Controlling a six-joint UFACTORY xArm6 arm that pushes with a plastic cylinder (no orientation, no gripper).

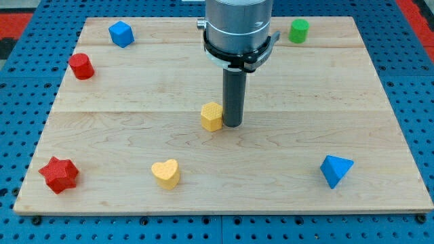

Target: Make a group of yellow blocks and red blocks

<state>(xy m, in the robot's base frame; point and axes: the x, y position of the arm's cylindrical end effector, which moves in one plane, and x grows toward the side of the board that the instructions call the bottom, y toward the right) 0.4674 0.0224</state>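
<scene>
My tip [232, 125] rests on the board just right of a yellow hexagonal block [211, 116], touching or nearly touching it, near the board's middle. A yellow heart block [165, 173] lies below and to the left of it. A red star block [58, 174] sits at the bottom left corner. A red cylinder block [81, 66] sits at the upper left. The four yellow and red blocks are apart from one another.
A blue cube-like block [121, 33] sits at the top left, a green cylinder block [299, 30] at the top right, a blue triangular block [336, 170] at the bottom right. The wooden board [380, 102] lies on a blue pegboard table.
</scene>
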